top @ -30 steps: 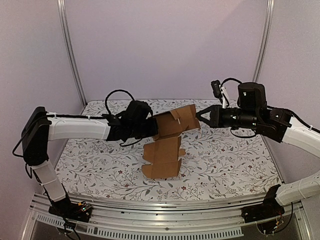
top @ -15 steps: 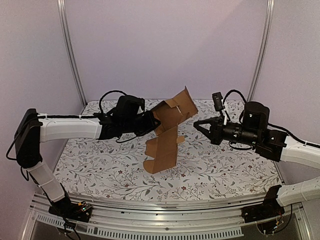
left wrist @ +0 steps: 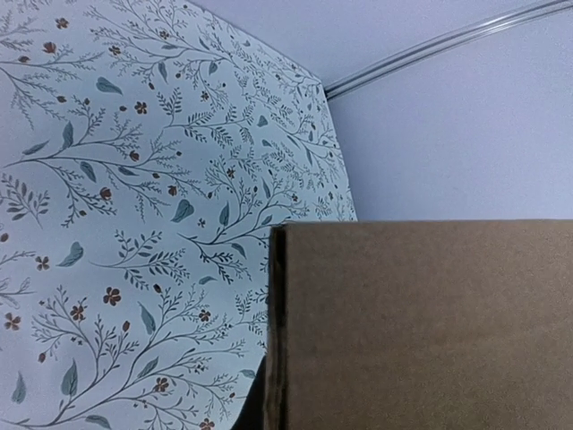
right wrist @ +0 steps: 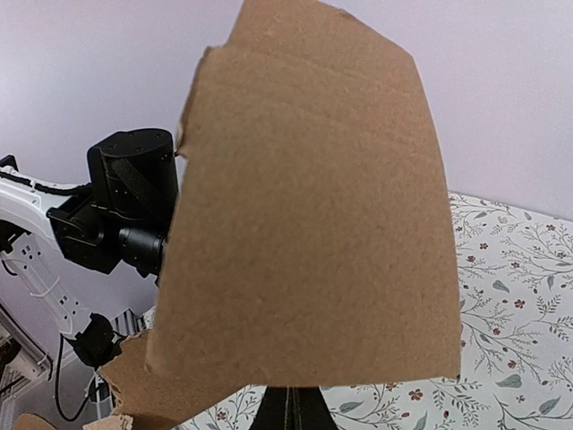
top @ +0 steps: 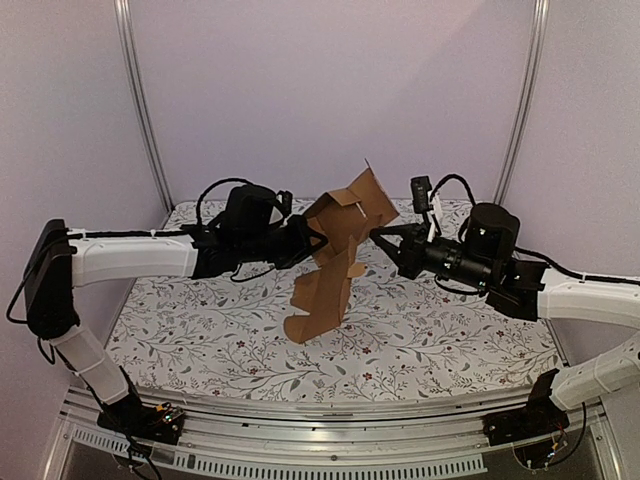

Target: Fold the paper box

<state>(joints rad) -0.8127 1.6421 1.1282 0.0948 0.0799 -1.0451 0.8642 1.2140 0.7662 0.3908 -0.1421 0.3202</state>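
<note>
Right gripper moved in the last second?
Yes. The right gripper shifted left and lower, away from the silver corner post, toward the brown cardboard box.

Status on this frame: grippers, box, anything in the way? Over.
Left gripper shut on the paper box, held up, partly folded. Right gripper at the box's upper panel, grip unclear. Nothing seen in the way.

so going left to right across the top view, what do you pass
left arm → left hand → paper box → right hand → right arm
</note>
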